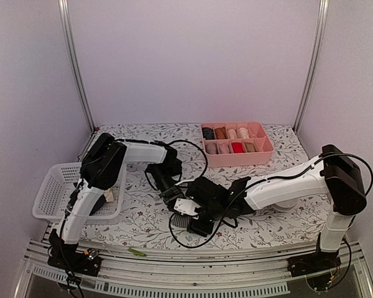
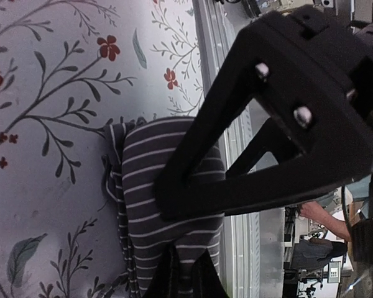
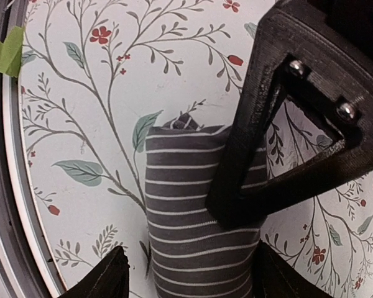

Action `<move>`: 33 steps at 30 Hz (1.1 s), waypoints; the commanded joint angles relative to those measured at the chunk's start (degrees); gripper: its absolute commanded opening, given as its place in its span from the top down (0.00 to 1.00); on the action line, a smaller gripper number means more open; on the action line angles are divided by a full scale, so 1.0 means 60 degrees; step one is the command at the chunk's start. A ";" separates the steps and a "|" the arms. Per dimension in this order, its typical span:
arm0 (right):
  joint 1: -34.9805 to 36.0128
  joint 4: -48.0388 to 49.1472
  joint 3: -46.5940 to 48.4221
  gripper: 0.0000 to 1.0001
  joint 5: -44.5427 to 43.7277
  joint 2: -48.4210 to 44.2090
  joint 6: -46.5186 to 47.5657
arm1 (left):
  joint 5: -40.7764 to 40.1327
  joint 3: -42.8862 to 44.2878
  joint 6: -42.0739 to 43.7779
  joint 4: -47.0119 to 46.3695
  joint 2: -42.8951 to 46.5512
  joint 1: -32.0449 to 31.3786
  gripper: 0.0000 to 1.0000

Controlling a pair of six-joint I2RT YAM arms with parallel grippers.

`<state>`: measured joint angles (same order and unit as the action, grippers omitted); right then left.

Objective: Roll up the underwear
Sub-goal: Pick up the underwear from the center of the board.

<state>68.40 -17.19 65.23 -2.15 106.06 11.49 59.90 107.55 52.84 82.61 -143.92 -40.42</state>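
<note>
The grey-and-white striped underwear (image 3: 193, 211) lies rolled into a short bundle on the flowered tablecloth, near the table's front edge (image 1: 184, 223). My left gripper (image 2: 186, 276) is shut on one end of the underwear (image 2: 152, 205), with striped cloth pinched between its fingertips. My right gripper (image 3: 189, 282) stands open astride the roll, one finger (image 3: 105, 279) on each side and apart from the cloth. The left gripper's black finger frame (image 3: 248, 180) rests on top of the roll. In the top view both grippers meet at the table's middle front, left (image 1: 174, 192) and right (image 1: 198, 220).
A pink divided tray (image 1: 239, 162) holding several rolled pieces stands at the back right. A white mesh basket (image 1: 53, 192) sits at the left edge under the left arm. The metal front rail (image 2: 236, 161) runs close beside the roll. A green tape scrap (image 3: 6, 53) marks the edge.
</note>
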 commanded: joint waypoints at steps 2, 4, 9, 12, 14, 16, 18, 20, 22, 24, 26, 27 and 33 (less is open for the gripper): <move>0.0095 -0.0311 0.0348 0.33 -0.0663 0.0672 0.0622 | -0.1107 0.0353 -0.0176 -0.0910 -0.0890 -0.0015 1.00; 0.0112 -0.0285 0.0375 0.36 -0.0728 0.0843 0.0725 | -0.1155 0.0527 -0.0256 -0.0959 -0.1018 0.0010 1.00; 0.0128 -0.0320 0.0375 0.49 -0.0662 0.1315 0.0733 | -0.1282 0.0976 -0.0384 -0.1032 -0.1329 0.0114 1.00; 0.0129 -0.0381 0.0339 0.70 -0.0516 0.1485 0.0632 | -0.1365 0.1111 -0.0514 -0.1181 -0.1281 0.0179 1.00; 0.0135 -0.0447 0.0310 0.98 -0.0387 0.1480 0.0549 | -0.1534 0.1100 -0.0767 -0.1487 -0.1034 0.0270 0.86; 0.0108 -0.0496 0.0234 1.00 -0.0152 0.1325 0.0387 | -0.1635 0.0992 -0.1054 -0.1912 -0.0508 0.0460 0.70; 0.0002 -0.0524 0.0129 1.00 0.0255 0.1061 0.0106 | -0.1767 0.0847 -0.1376 -0.2421 0.0274 0.0735 0.55; -0.0336 -0.0557 0.0050 1.00 0.0648 0.0689 -0.0417 | -0.1987 0.0678 -0.1727 -0.2957 0.1043 0.1077 0.42; -0.0738 -0.0569 0.0013 1.00 0.0921 0.0215 -0.1101 | -0.2286 0.0482 -0.2134 -0.3568 0.1832 0.1425 0.38; -0.1209 -0.0577 0.0033 1.00 0.0970 -0.0359 -0.1572 | -0.2441 0.0211 -0.2540 -0.4247 0.2642 0.1853 0.28; -0.1810 -0.0602 0.0091 1.00 0.1035 -0.0758 -0.2139 | -0.2534 -0.0022 -0.2906 -0.4836 0.3288 0.2143 0.16; -0.2161 -0.0648 0.0150 1.00 0.1057 -0.0903 -0.2433 | -0.2621 -0.0073 -0.3002 -0.4965 0.3513 0.2239 0.15; -0.4168 -0.1204 0.0985 1.00 0.0677 -0.1455 -0.3173 | -0.3476 -0.0489 -0.3957 -0.5769 0.4431 0.2487 0.04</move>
<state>50.00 -21.50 66.74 3.25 100.33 -2.31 43.51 107.55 34.54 53.82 -119.31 -24.69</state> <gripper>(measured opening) 0.174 0.956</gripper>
